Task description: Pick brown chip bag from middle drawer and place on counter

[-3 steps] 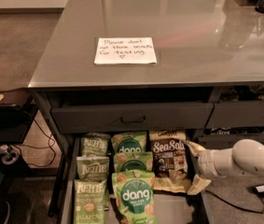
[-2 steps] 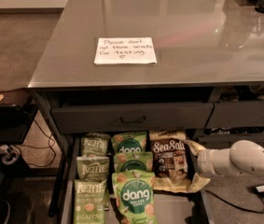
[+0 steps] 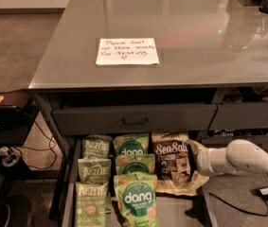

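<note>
Ok, contents left to right. The wide dark grey metal middle drawer [image 3: 181, 211] is pulled out. Green foil Kettle bags [image 3: 94, 171] lie at its 9 o'clock and green dang bags [image 3: 134, 197] in the centre column. The crinkly tan brown chip bag [image 3: 172, 167] with the dark "Sea Salt" panel lies flat at 2 o'clock, touching the dang column. The gripper [image 3: 196, 161] on the white arm is at that bag's 3 o'clock edge, against it. Jaws: they're apart, not clamped.

Risks, my read:
- An edge-only pinch on slick foil could let the bag slip or tear on the lift.
- The bag may drag the neighbouring dang bag along.
- The closed dark grey drawer front with a bar handle [image 3: 133, 119] overhangs at 12 o'clock, so a straight-up lift could snag there. Better to pull out toward 6 first.

Surface and room: a low black side stand [image 3: 5, 109] with cables sits at far left on brown carpet [image 3: 20, 41]. The glossy grey rectangular tabletop [image 3: 204, 41] carries a white handwritten paper note [image 3: 127, 51] at centre-left. There is bare area at its 3 o'clock for the drop.
</note>
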### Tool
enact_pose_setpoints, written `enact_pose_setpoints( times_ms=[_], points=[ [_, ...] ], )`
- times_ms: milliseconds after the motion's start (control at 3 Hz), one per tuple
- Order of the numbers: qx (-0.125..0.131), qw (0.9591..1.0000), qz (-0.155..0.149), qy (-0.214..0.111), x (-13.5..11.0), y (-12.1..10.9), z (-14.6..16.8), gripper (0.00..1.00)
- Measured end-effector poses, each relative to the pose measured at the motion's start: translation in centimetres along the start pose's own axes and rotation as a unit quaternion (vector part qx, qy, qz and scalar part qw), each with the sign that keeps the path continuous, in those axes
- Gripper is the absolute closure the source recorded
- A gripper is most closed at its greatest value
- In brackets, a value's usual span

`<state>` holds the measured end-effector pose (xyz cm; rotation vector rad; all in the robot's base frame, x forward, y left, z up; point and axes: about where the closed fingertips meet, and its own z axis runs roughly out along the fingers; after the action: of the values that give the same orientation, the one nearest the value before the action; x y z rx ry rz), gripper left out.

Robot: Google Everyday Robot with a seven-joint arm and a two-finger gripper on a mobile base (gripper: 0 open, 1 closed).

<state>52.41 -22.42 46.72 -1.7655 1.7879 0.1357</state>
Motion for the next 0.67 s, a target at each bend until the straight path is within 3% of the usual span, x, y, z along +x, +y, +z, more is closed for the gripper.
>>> enact_pose_setpoints(
  times_ms=[667],
  points=[
    [-0.015, 0.9996, 0.020, -0.014, -0.1, -0.8, 3.7, 0.00]
  ],
)
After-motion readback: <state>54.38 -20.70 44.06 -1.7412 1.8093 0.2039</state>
